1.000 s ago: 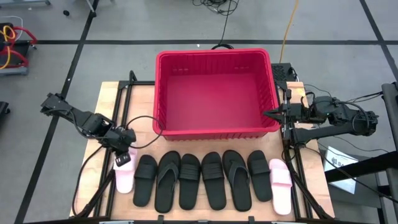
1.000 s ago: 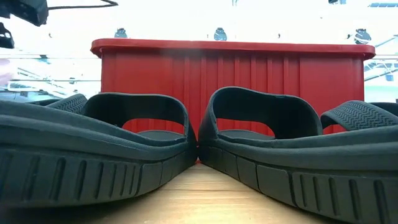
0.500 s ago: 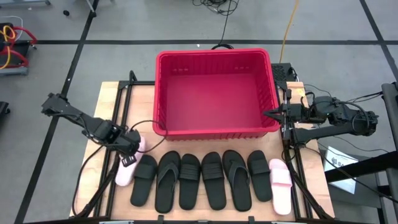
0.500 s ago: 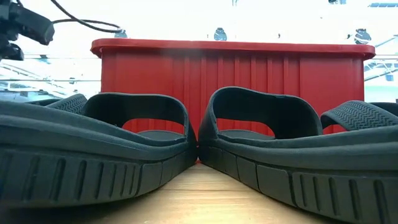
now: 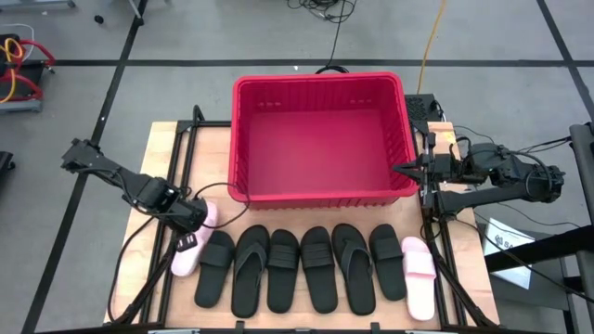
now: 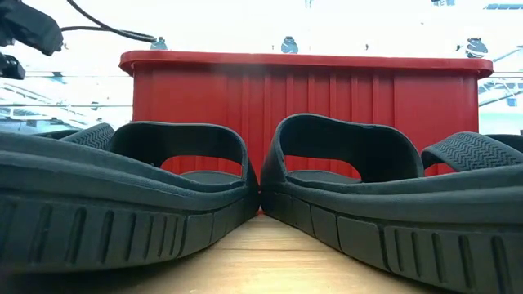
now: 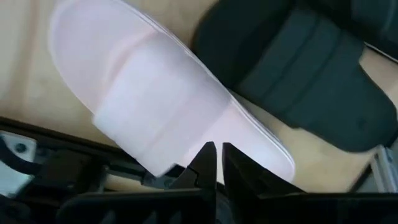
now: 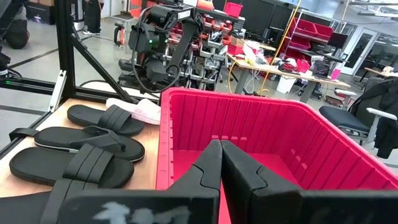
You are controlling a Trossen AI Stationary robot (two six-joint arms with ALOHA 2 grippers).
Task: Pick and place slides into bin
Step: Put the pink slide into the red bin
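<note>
Red plastic bin (image 5: 320, 139) sits at the table's far edge, centred, and holds nothing, so the sorting has not yet produced a deposit. Eight slides lie in one row along the near edge, toes toward the bin, probably so each arm can take from its own end.

Count: six black slides (image 5: 306, 267) in the middle, one pale pink slide (image 5: 190, 243) at the left end, one pink slide (image 5: 418, 275) at the right end.

Left gripper (image 5: 189, 240) is low over the left pink slide, which lies askew and angled toward the bin's near-left corner. In the left wrist view its fingers (image 7: 204, 163) stand almost together at the slide's edge, a thin gap between them; whether they pinch the sole cannot be confirmed.

Right gripper (image 5: 402, 170) waits closed and empty at the bin's right wall, well clear of the row.
</note>
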